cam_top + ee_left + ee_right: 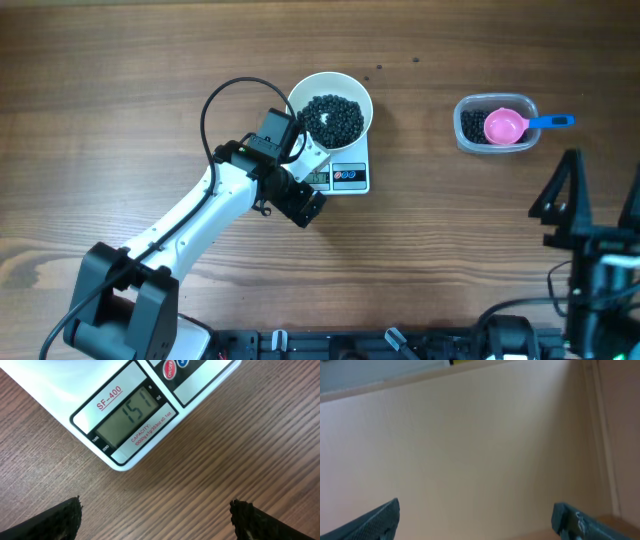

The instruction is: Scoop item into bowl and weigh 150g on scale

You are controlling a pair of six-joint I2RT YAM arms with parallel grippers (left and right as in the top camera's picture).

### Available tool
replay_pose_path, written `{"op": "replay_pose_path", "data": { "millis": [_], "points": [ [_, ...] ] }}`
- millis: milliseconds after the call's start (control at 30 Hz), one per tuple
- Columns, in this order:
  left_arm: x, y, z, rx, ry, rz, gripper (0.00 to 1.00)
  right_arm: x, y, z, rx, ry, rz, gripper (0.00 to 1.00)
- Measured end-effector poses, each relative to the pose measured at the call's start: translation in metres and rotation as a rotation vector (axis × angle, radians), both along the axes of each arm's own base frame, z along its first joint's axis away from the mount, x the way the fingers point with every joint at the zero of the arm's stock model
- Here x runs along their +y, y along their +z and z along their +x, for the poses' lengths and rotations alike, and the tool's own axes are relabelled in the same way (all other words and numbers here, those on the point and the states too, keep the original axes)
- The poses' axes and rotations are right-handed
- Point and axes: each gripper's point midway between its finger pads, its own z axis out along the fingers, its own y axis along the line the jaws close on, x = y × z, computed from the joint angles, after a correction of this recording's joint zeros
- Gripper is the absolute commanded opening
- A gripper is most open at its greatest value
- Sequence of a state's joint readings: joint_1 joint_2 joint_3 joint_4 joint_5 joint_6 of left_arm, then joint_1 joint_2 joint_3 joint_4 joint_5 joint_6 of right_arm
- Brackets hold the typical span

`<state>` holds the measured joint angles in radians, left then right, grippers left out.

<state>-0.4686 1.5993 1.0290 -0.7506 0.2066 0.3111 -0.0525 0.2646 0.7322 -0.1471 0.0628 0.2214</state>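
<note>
The white bowl point(358, 95) stands on the white scale point(358, 183), filled with a heap of small black beans point(332, 117). In the left wrist view the scale point(60, 407) shows 151 on its grey display point(131, 417). My left gripper point(297, 190) point(155, 515) hangs open just off the scale's front left corner, over bare wood, with nothing between its fingers. My right gripper point(598, 195) point(475, 512) is open and empty at the table's right edge, raised and facing a beige wall.
A clear plastic tub point(468, 138) at the back right holds more black beans and a pink scoop point(504, 127) with a blue handle point(552, 122). The left arm point(180, 235) reaches diagonally from the front left, its cable looping beside the bowl.
</note>
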Motion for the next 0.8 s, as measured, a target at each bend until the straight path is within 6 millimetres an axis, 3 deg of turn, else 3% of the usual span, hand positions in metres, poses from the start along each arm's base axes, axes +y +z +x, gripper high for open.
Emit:
{"op": "replay_pose_path", "data": {
  "millis": [133, 200, 233, 300, 333, 433, 800],
  "points": [
    [0.0, 0.0, 0.001, -0.004, 0.0, -0.001, 1.0, -0.002, -0.032, -0.014, -0.244, -0.034, -0.044, 1.0],
    [0.0, 0.0, 0.0, 0.001, 0.0, 0.001, 1.0, -0.003, -0.057, -0.004, -0.269, -0.037, -0.032, 1.0],
    [0.0, 0.0, 0.0, 0.001, 0.0, 0.0, 1.0, -0.004, -0.092, 0.014, -0.204, -0.031, -0.018, 1.0],
    [0.0, 0.0, 0.0, 0.0, 0.0, 0.0, 1.0, -0.006, -0.127, 0.028, -0.151, -0.008, 0.051, 1.0],
    [0.0, 0.0, 0.0, 0.001, 0.0, 0.001, 1.0, -0.007, -0.167, 0.043, -0.015, -0.003, 0.101, 1.0],
    [0.0, 0.0, 0.0, 0.001, 0.0, 0.001, 1.0, -0.008, -0.248, 0.057, 0.296, -0.012, 0.173, 1.0],
    [0.0, 0.0, 0.0, 0.001, 0.0, 0.001, 1.0, -0.008, -0.25, 0.057, 0.302, -0.009, 0.191, 1.0]
  ]
}}
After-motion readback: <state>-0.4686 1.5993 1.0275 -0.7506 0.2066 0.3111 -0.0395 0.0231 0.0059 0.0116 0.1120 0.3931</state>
